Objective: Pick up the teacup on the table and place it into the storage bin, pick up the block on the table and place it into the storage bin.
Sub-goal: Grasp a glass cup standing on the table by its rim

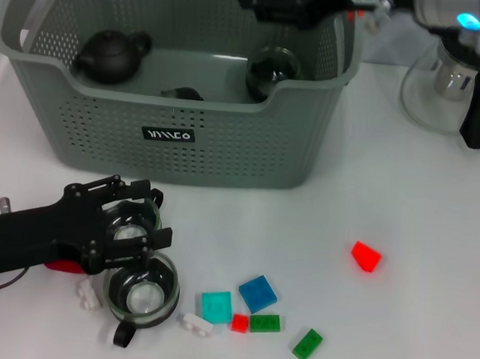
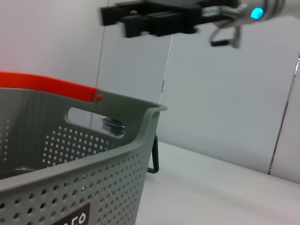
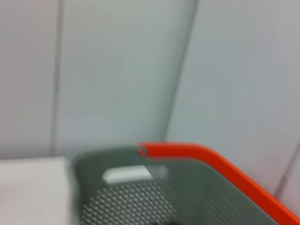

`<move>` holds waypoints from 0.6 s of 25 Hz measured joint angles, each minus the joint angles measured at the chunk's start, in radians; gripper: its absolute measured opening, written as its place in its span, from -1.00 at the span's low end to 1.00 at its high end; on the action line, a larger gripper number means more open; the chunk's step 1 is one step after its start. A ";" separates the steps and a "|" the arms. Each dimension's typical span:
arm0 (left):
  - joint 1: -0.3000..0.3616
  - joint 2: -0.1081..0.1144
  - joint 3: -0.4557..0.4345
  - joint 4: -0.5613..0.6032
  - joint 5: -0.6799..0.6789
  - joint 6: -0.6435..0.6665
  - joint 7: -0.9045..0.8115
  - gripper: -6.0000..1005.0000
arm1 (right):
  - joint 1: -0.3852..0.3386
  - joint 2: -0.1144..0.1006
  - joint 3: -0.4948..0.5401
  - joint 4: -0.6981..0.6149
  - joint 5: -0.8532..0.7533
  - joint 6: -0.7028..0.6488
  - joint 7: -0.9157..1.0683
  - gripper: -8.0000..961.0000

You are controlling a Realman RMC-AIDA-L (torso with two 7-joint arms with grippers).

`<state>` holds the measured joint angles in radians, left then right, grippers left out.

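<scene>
A: Start with the big things. Where does everything sit?

B: The white worktop (image 1: 434, 245) carries the grey storage bin (image 1: 226, 145) at the back. It already holds a dark teapot (image 1: 110, 54) and a glass cup (image 1: 273, 72). A glass kettle (image 1: 451, 84) stands to its right.

A: And the arms?

B: The right tool (image 1: 279, 4) hangs over the bin's far rim; whether its fingers are spread or closed, I cannot tell. The left tool (image 1: 128, 229) is down in front of the bin, its fingers set wide over a glass teacup (image 1: 129, 221), not gripping it. A second glass teacup (image 1: 141, 292) lies just beside, touching or nearly so.

A: How will that cup handle?

B: I judge it light, stiff, smooth and breakable. The rim or wall is the sensible hold; too loose a pinch could let it slip.

A: The blocks?

B: Small hard plastic pieces, scattered near the cups: a blue block (image 1: 258, 293), a cyan one (image 1: 216, 306), green ones (image 1: 307, 344), and a red block (image 1: 366, 257) well apart. Easy to pinch across the flat sides.

A: Anything unclear?

B: The tool covers much of the cup below it, and something red beneath the left arm is mostly hidden.
</scene>
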<state>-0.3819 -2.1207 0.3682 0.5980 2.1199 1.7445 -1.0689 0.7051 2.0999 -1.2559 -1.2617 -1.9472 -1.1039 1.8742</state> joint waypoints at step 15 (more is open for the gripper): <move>-0.002 0.008 0.000 0.025 -0.001 0.033 -0.001 0.65 | -0.253 -0.001 0.075 0.038 0.301 -0.334 -0.223 0.56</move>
<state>-0.3843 -2.1123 0.3682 0.6235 2.1185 1.7778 -1.0701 0.4525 2.0985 -1.1812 -1.2235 -1.6458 -1.4379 1.6512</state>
